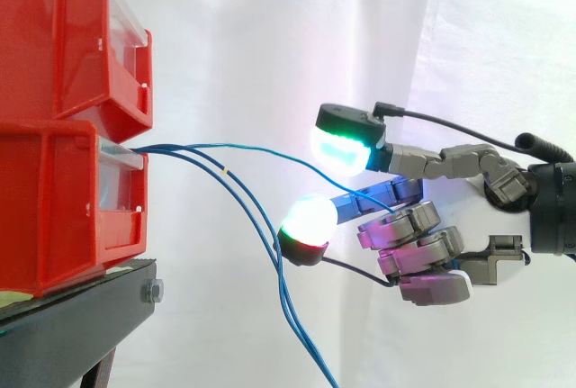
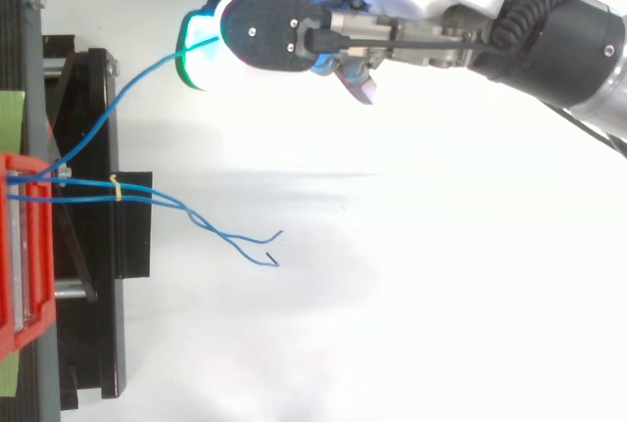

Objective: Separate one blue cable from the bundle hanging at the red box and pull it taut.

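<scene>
Now hand [image 1: 423, 226] pinches one blue cable [image 1: 243, 146], stretched roughly level from red box [image 1: 63, 199]; remaining bundle [image 1: 284, 302] droops downward.

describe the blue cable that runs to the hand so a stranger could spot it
Find the lower red bin on the black stand. From its front, the separated blue cable arcs almost level across to the hand, while the other cables droop downward.
</scene>
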`<state>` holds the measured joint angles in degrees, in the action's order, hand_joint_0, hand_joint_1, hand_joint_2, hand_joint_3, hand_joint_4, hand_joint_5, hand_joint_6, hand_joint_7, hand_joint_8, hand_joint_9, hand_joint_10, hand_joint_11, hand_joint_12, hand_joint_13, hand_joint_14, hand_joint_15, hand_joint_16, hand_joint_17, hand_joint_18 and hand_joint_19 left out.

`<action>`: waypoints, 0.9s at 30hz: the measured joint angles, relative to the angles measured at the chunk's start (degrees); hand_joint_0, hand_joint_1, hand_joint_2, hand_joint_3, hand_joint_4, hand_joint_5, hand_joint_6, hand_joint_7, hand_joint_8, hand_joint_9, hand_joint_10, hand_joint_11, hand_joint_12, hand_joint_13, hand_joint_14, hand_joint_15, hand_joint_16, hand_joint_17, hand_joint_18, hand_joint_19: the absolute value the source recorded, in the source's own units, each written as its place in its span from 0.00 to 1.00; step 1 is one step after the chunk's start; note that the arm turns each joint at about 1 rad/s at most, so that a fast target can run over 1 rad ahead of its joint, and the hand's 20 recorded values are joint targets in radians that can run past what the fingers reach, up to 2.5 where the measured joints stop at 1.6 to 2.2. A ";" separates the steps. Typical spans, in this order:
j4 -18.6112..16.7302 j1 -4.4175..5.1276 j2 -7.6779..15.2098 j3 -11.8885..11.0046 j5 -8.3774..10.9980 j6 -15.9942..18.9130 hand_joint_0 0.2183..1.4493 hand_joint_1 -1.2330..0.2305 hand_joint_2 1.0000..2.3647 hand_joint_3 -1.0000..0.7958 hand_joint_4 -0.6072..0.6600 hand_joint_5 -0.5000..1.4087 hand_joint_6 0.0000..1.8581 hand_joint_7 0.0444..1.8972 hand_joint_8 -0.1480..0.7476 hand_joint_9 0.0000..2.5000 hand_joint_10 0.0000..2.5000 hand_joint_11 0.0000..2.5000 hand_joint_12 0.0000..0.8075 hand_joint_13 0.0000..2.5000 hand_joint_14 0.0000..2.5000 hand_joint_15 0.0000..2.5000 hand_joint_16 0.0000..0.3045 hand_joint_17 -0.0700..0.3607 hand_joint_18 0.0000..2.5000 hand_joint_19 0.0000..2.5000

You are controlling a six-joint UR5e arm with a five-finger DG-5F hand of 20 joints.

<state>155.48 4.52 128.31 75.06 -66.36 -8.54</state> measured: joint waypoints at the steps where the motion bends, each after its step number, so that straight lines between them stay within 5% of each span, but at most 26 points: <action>1: 0.12 -0.12 -0.01 0.00 -0.06 0.15 0.33 0.51 0.01 0.40 0.61 0.16 0.36 0.58 0.56 0.35 1.00 1.00 0.62 0.61 1.00 0.75 0.15 0.39 0.74 0.44; 12: 4.19 -1.73 -0.20 -1.66 -3.83 2.52 0.33 0.41 0.01 0.42 0.60 0.15 0.41 0.54 0.55 0.34 1.00 1.00 0.61 0.60 1.00 0.77 0.14 0.39 0.73 0.45; 16: 5.02 -2.04 -0.81 -1.92 -4.22 2.50 0.25 0.54 0.00 0.28 0.63 0.15 0.42 0.53 0.55 0.34 1.00 1.00 0.60 0.60 1.00 0.75 0.16 0.41 0.74 0.43; 20: 5.84 -2.19 -1.64 -1.96 -4.23 2.04 0.25 0.65 0.00 0.28 0.62 0.15 0.41 0.54 0.55 0.35 1.00 1.00 0.59 0.60 1.00 0.73 0.16 0.41 0.74 0.41; 23: 6.51 -2.36 -1.95 -1.98 -4.15 1.60 0.30 0.59 0.00 0.29 0.60 0.16 0.40 0.55 0.55 0.36 1.00 1.00 0.58 0.58 1.00 0.71 0.14 0.38 0.72 0.43; 27: 6.50 -2.47 -1.95 -1.96 -4.04 0.76 0.33 0.43 0.02 0.43 0.59 0.16 0.39 0.56 0.54 0.36 1.00 1.00 0.59 0.58 1.00 0.74 0.14 0.38 0.73 0.46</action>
<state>161.98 2.05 126.36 73.09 -70.40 -7.78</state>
